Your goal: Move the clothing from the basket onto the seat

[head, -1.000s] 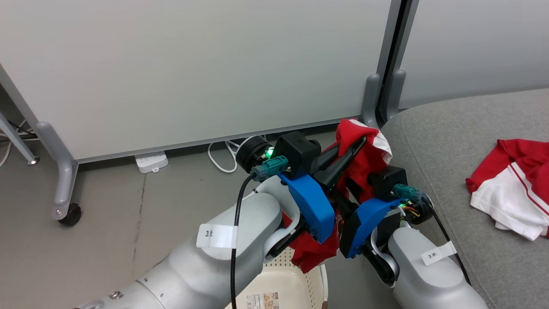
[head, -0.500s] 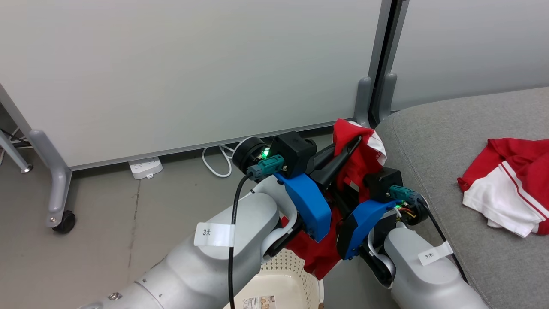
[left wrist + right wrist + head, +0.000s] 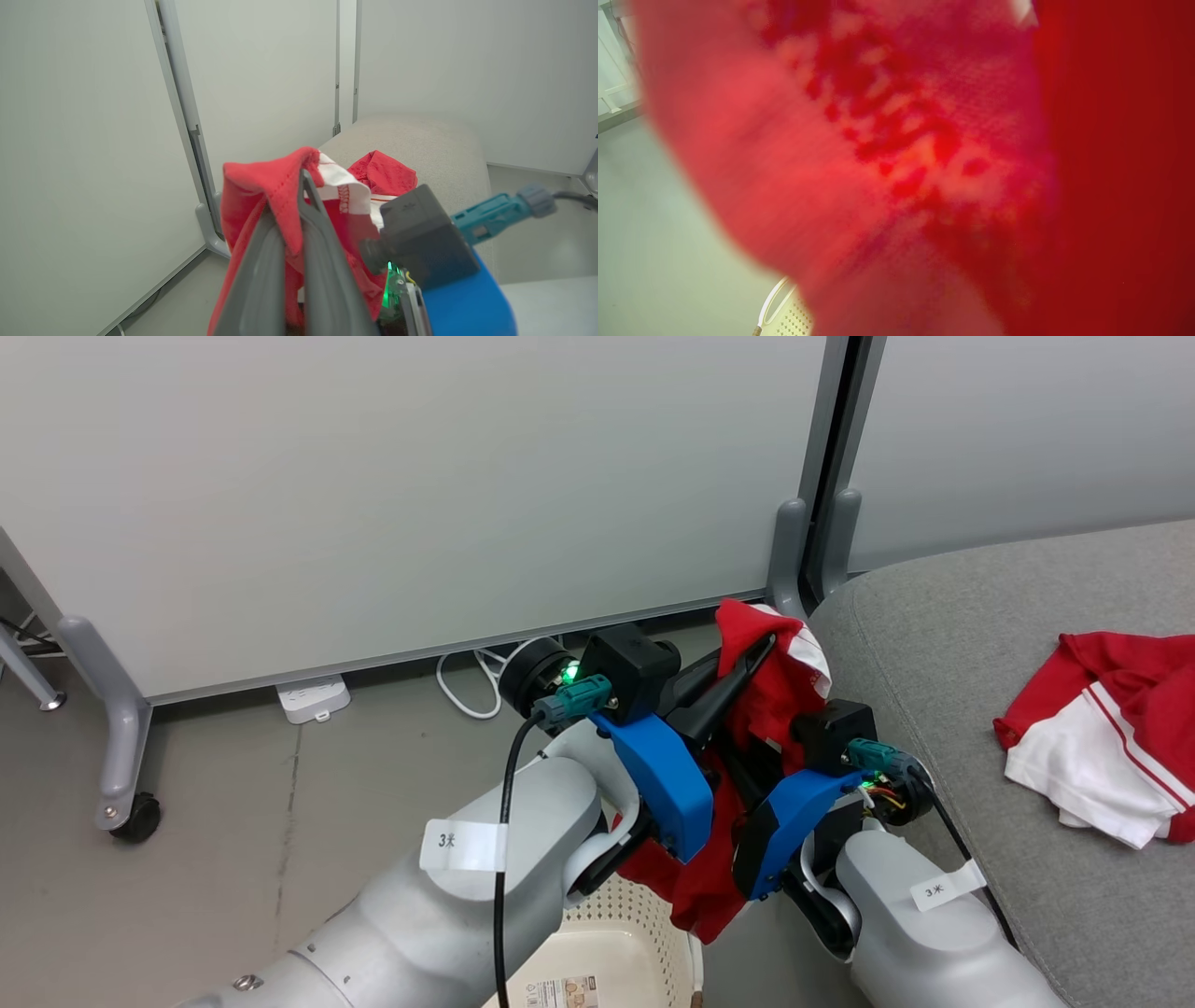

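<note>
Left claw (image 3: 767, 642) is closed tight on the red top (image 3: 758, 709). The left wrist view shows both fingers pressed together with a fold of the red top (image 3: 252, 191) caught between them at the left claw (image 3: 289, 205) tips. White collar lining with red zigzag stitching shows just behind.

Right claw (image 3: 752, 765) is closed too, with its fingers buried in the same top lower down (cannot tell if cloth is actually pinched, the folds hide it). Blurred red cloth lies right up against the right wrist lens.

The red top hangs in the air between the two arms. Its lower end dangles over the right rim of the basket (image 3: 644, 933), and its upper end is just beside the rounded corner of the seat (image 3: 934, 644).

The basket (image 3: 784, 312) is cream with small holes. A paper label (image 3: 565, 992) lies on its floor, with print too small to read.

The striped top (image 3: 1092, 737), red with white panels and thin stripes, lies crumpled on the seat, well apart from the claws. It also shows as a red heap (image 3: 387, 170) on the grey seat (image 3: 420, 140) in the left wrist view.

Writing: a white tag on the left forearm (image 3: 464, 845) reads "3" plus a mark I can't make out, and the tag on the right forearm (image 3: 943, 889) looks the same.

A power strip (image 3: 310, 695) and a white cable (image 3: 467, 691) lie on the floor by the partition (image 3: 420, 476).
</note>
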`<state>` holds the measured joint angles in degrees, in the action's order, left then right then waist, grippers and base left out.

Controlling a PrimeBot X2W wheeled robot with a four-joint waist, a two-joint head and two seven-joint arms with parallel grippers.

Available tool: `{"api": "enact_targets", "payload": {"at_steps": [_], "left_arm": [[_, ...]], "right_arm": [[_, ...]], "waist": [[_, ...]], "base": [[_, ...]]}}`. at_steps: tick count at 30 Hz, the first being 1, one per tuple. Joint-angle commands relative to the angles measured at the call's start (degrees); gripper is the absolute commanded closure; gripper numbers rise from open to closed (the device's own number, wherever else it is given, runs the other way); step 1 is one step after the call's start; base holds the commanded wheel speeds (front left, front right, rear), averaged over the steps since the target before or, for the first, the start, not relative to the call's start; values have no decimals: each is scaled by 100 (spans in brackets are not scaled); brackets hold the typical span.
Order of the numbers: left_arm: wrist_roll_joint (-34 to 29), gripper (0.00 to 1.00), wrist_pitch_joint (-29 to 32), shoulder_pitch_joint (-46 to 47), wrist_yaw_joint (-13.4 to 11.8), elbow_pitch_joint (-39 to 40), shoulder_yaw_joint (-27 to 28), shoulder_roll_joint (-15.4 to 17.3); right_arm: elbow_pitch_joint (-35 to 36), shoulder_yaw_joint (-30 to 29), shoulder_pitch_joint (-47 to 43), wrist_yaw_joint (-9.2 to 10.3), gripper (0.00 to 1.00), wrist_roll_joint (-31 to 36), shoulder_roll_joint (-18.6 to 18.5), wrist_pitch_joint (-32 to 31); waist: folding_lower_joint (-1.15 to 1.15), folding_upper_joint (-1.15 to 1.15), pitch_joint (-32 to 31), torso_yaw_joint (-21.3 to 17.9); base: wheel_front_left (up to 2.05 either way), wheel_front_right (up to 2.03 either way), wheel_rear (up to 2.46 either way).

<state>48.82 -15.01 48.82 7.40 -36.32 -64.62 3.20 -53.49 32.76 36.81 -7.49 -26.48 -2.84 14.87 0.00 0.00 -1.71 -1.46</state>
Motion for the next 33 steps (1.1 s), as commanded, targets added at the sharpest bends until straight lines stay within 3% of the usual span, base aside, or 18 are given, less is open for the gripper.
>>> {"api": "enact_targets", "payload": {"at_steps": [1, 6, 7, 8, 25, 33], "left_arm": [[-2, 100, -25, -45, 11, -14, 26, 20], [-7, 100, -25, -33, 11, -42, 24, 26], [-9, 60, -25, -32, 11, -49, 29, 26], [-20, 1, -25, -31, 11, -57, 33, 28], [-161, 0, -20, -199, 11, -106, 226, 93], [-774, 0, -20, -790, 12, 356, 941, 294]], "right_arm": [[-23, 5, 98, -1, 100, -30, -9, 34], [-46, 0, 108, -1, 100, -20, -9, 41], [-47, 1, 113, -1, 100, -25, -9, 41], [-41, -2, 120, -1, 100, -27, -9, 42], [46, -115, 64, -1, 100, 64, -9, 43], [114, -277, 61, -1, 100, 207, -9, 41]], "waist": [[0, 0, 4, -4], [0, 0, 13, -14], [0, 0, 15, -16], [0, 0, 17, -18], [0, 0, 38, 0], [0, 0, 55, 26]], "base": [[0, 0, 0], [0, 0, 0], [0, 0, 0], [0, 0, 0], [0, 0, 0], [0, 0, 0]]}}
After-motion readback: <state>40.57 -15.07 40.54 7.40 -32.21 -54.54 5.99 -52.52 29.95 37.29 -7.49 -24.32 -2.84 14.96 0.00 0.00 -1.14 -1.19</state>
